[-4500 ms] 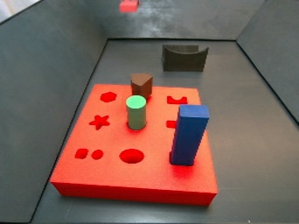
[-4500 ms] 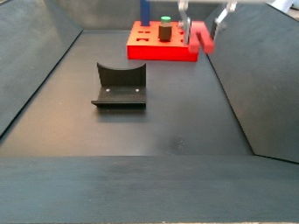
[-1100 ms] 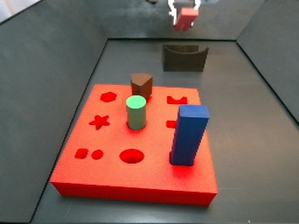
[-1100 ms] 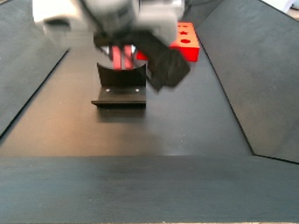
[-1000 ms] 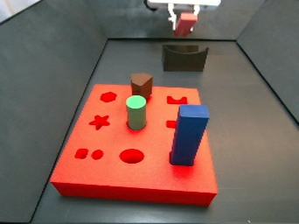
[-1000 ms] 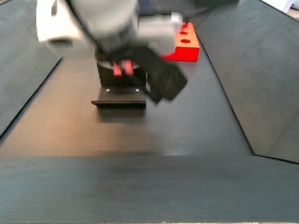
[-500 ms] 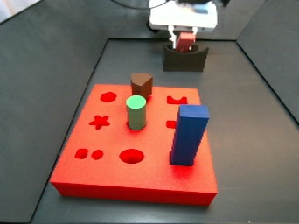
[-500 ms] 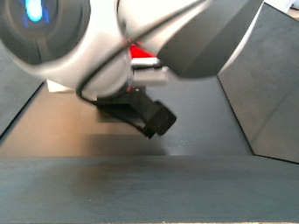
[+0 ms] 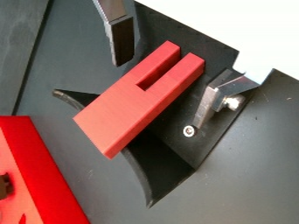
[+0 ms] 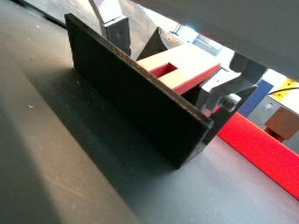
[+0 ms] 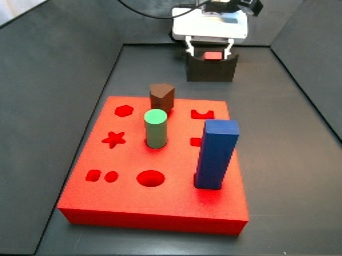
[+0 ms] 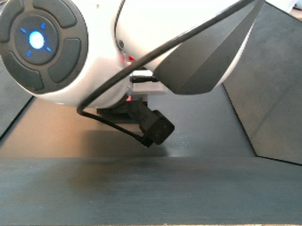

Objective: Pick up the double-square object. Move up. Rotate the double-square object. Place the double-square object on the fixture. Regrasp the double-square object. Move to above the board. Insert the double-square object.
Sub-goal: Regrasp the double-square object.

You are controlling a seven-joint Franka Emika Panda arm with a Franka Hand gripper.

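Tool (image 9: 170,66): at the far end of the floor in a side view (image 11: 211,42), over the fixture (image 11: 211,68); fingers (image 9: 117,33) spread, clear of the piece, released.
Double-square object (image 9: 142,95): red-pink, tilted, lying between the fingers in the fixture's notch; seen also behind the fixture wall (image 10: 184,73).
Board (image 11: 158,172): red slab, lower centre of frame, well apart from the fixture.
On board: blue block (image 11: 215,153), green peg (image 11: 155,128), brown peg (image 11: 162,96).

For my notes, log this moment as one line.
step: place on fixture | gripper: open, fingers apart from piece | double-square object: resting in fixture notch | board: untouched
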